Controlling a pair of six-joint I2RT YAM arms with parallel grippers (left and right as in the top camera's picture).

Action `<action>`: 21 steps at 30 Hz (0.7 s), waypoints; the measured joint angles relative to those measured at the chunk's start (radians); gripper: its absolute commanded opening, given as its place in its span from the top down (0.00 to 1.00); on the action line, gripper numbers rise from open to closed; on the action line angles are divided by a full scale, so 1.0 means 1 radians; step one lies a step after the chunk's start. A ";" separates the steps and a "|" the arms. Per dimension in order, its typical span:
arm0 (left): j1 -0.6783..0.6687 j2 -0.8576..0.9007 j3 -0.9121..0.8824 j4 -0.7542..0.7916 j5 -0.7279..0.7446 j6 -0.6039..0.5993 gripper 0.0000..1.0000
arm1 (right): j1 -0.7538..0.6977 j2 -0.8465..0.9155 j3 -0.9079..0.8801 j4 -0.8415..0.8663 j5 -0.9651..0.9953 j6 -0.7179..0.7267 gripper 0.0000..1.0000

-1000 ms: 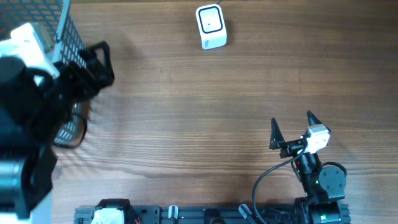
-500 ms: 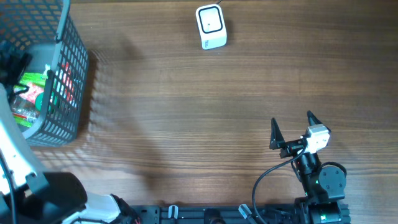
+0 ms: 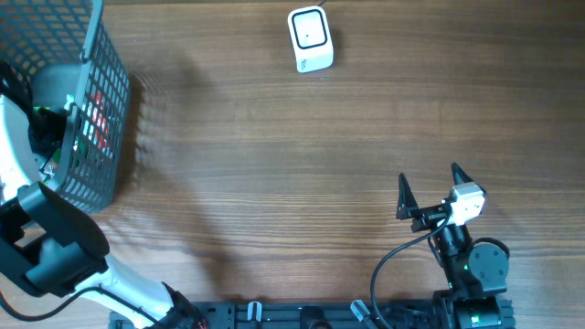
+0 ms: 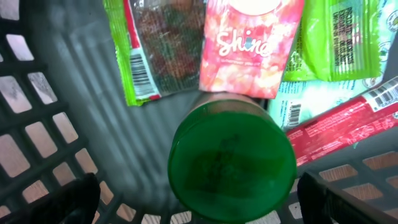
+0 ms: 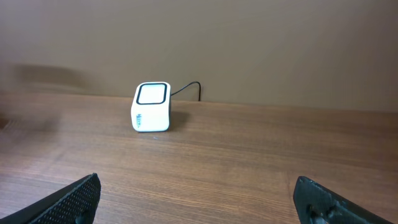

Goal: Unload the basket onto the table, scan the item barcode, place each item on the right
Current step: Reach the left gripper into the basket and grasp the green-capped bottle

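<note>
L hand point(image 4: 200, 202) is down inside basket point(image 3: 108, 110). Its fingers point(image 4: 65, 202) are spread wide w/ nothing gripped.

Jar point(image 4: 231, 163) sits off centre under it, by the basket wall. Green lid faces the wrist cam, so it looks upright, w/ long axis in line w/ the approach. The lid lies between the two fingers and apart from both afaict. Pick should be straight down, then close across the lid, no yaw needed imo.

Elsewhere in the basket:
- Pink pouch point(image 4: 252, 46) lies just beyond the jar, its edge tucked behind the lid.
- Green packet point(image 4: 152, 53) w/ a visible barcode is beside the pouch.
- Red wrapper point(image 4: 348, 121) is at the jar's other side.

These look flat on the basket floor and lower than the lid, so the jar is prob the easiest grab. No barcode shows on the jar from here. It's prob on the side wall, so expect a tilt at the scanner.

Scanner point(image 3: 309, 38) is well apart from the basket, off to its right at the far edge of the worktop point(image 3: 274, 183).

R hand point(image 3: 428, 174) is also wide apart and empty, far from the basket at the near right. L arm is nearer by far, so L should pick and carry.
</note>
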 measured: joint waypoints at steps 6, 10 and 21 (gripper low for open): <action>0.000 0.001 -0.056 0.085 0.012 0.004 0.04 | 0.000 0.000 0.000 0.000 0.000 0.000 0.00; 0.000 0.002 -0.114 0.146 0.035 0.012 0.15 | 0.000 0.000 0.000 0.000 0.000 0.000 0.00; 0.000 0.006 -0.169 0.214 0.057 0.014 0.45 | 0.000 0.000 0.000 0.000 0.000 0.000 0.00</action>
